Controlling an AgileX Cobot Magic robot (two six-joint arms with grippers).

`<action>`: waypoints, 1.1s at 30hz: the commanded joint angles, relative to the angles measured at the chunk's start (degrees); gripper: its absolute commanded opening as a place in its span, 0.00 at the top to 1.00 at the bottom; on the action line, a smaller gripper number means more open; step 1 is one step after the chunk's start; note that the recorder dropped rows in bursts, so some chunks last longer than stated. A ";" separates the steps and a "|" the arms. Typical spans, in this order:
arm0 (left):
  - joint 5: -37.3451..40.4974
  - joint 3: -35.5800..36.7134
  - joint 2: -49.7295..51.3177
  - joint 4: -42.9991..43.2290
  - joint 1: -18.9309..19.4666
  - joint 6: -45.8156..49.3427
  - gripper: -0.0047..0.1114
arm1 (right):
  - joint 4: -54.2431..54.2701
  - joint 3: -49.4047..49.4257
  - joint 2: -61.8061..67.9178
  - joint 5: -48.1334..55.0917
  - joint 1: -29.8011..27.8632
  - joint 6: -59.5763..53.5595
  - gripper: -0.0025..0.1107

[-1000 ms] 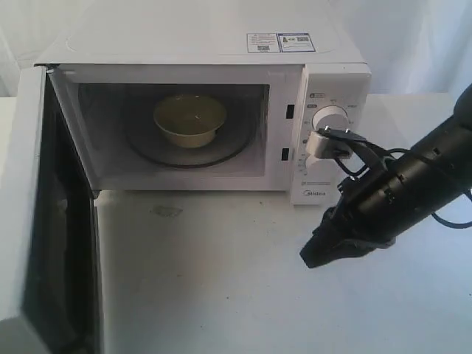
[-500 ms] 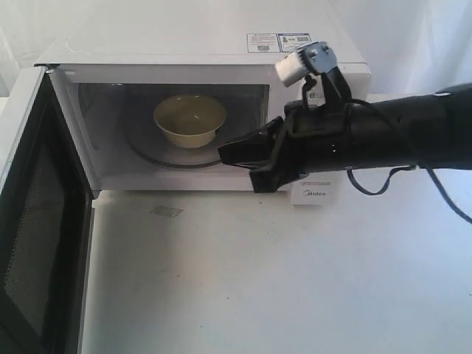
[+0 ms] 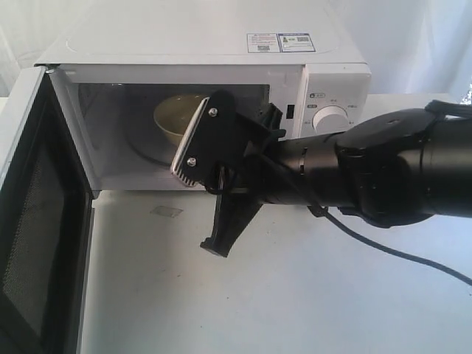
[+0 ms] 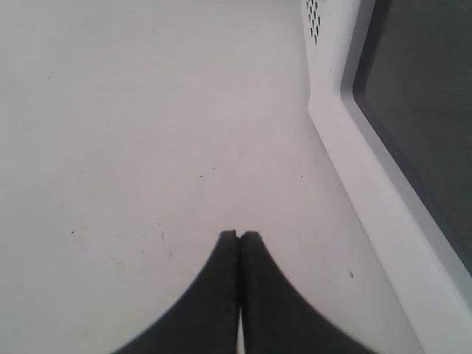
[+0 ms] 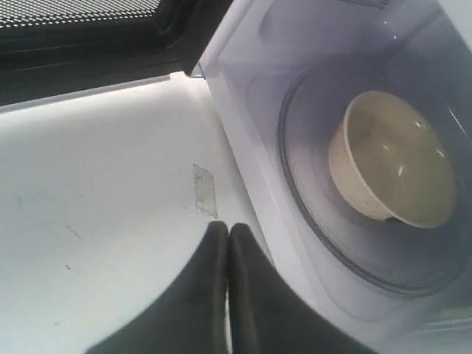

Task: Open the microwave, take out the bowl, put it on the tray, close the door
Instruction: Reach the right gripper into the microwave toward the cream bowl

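- The door [image 3: 40, 243] of the microwave [image 3: 192, 37] stands swung wide to the left with its black mesh inner face showing. The opening step looks done.
- The bowl [image 5: 391, 158] sits upright inside the cavity on the glass turntable [image 5: 310, 206], and nothing touches it. In the exterior view the right arm covers part of it.
- The right end effector [image 5: 225, 232] hovers at the mouth of the cavity, over the table [image 3: 295, 295] just by the front sill. It is near the bowl but apart from it, and it has hold of nothing.
- It is shut. In its own wrist view the two tips lie pressed together. In the exterior view two black parts stand apart, the camera mount angled up and the closed fingers down. The two views agree.
- The left end effector [image 4: 238, 237] has its fingers pressed together on nothing. It sits well above bare table, just beside the outer face of the open door.
- Still to do: reach in, grip the bowl, bring it out, set it on the tray and swing the door closed.
- No tray shows in any view, so I cannot say where the bowl must go.
- By my reading the task is roughly a quarter through, with the reach for the bowl as the step in hand.
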 commanded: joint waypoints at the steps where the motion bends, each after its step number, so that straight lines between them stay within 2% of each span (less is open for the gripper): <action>1: 0.00 0.22 -0.22 -0.39 -0.34 0.00 0.96 | 3.57 -0.44 -0.57 -0.85 0.22 -1.46 0.98; 4: 0.00 0.22 -0.22 -0.39 -0.34 0.00 0.96 | 11.38 -0.69 -0.57 0.10 0.22 0.32 0.98; 9: 0.00 0.22 -0.22 -0.39 -0.34 0.00 0.96 | 11.56 -0.79 -0.57 9.83 0.22 7.69 0.98; 12: 0.00 0.22 -0.22 -0.39 -0.34 0.00 0.96 | 11.56 -1.31 -0.57 24.23 0.22 8.16 0.98; 15: 0.00 0.22 -0.22 -0.39 -0.34 0.00 0.96 | 11.56 -1.95 -0.57 44.65 0.48 -1.70 0.98; 17: 0.00 0.22 -0.22 -0.39 -0.34 0.00 0.96 | 3.87 -3.96 -0.57 49.22 1.52 -1.70 0.98; 18: 0.00 0.22 -0.22 -0.39 -0.34 0.00 0.96 | -7.73 -5.57 -0.57 45.88 3.47 0.31 0.98; 19: 0.00 0.22 -0.22 -0.39 -0.34 0.00 0.96 | -20.77 -6.25 -0.36 35.66 5.85 9.90 0.98; 20: 0.00 0.22 -0.22 -0.39 -0.34 0.00 0.96 | -28.54 -6.25 0.11 27.98 7.07 17.36 0.98; 21: 0.00 0.22 -0.22 -0.39 -0.34 0.00 0.96 | -42.99 -6.04 1.47 11.20 8.00 35.52 0.98; 23: 0.00 0.22 -0.22 -0.39 -0.34 0.00 0.96 | -61.62 -6.04 3.87 -3.23 6.80 61.62 0.98; 24: 0.00 0.22 -0.22 -0.39 -0.34 0.00 0.96 | -64.83 -6.04 4.69 -6.45 6.14 66.07 0.98; 27: 0.00 0.22 -0.22 -0.39 -0.34 0.00 0.96 | -64.71 -6.04 9.75 -17.99 3.29 67.23 0.98; 28: 0.00 0.22 -0.22 -0.39 -0.34 0.00 0.96 | -64.71 -6.69 11.16 -17.06 2.87 65.22 0.98; 30: 0.00 0.22 -0.22 -0.39 -0.34 0.00 0.96 | -64.71 -9.56 13.53 -8.35 2.74 58.81 0.98; 33: 0.00 0.22 -0.22 -0.39 -0.34 0.00 0.96 | -64.82 -14.55 14.86 -1.55 2.74 57.61 0.98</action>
